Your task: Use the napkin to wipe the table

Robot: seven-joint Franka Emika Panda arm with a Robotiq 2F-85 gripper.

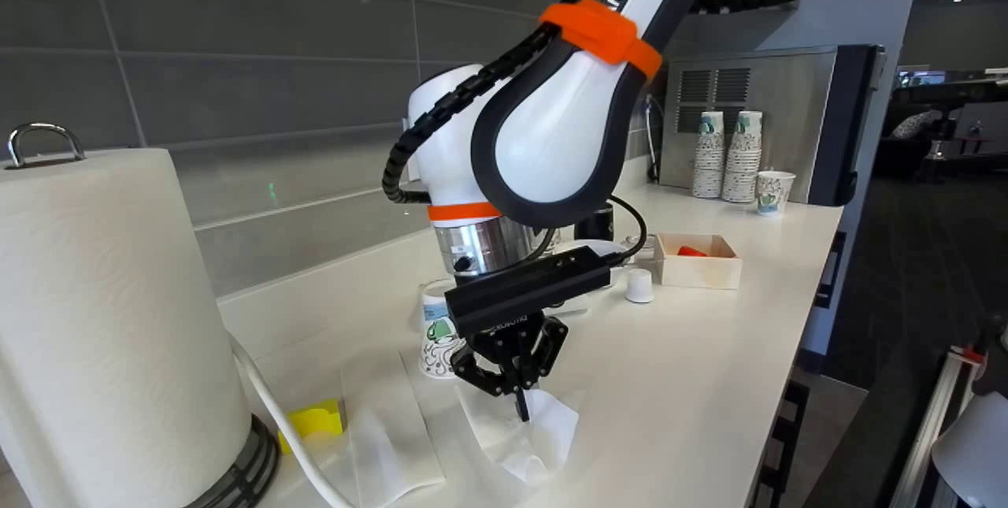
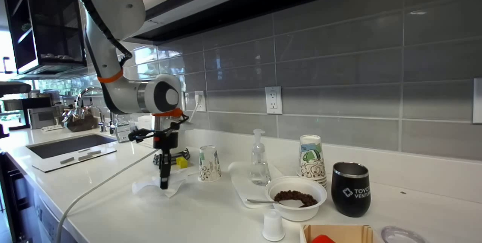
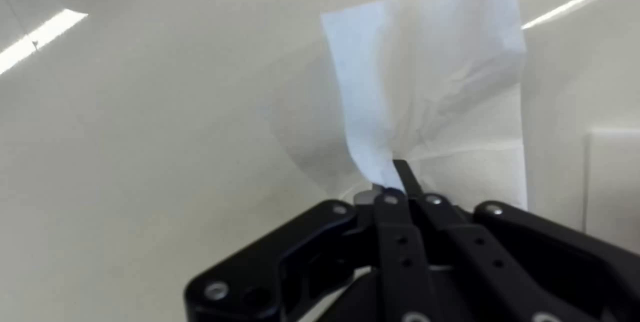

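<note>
I read "ANKA EM" on my arm (image 1: 563,130), faint "ROBOTIQ" on my gripper (image 1: 521,404), "TOYO" above "VENTURE" on the black tumbler (image 2: 350,191).

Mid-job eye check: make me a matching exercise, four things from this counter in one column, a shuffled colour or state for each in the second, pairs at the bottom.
Things
1. napkin
2. bowl
3. tumbler
4. wooden box

Colours and states
A. holding dark brown pieces
B. pinched in the gripper
C. holding a red thing
D. black

Pairs: 1-B; 2-A; 3-D; 4-C
</note>
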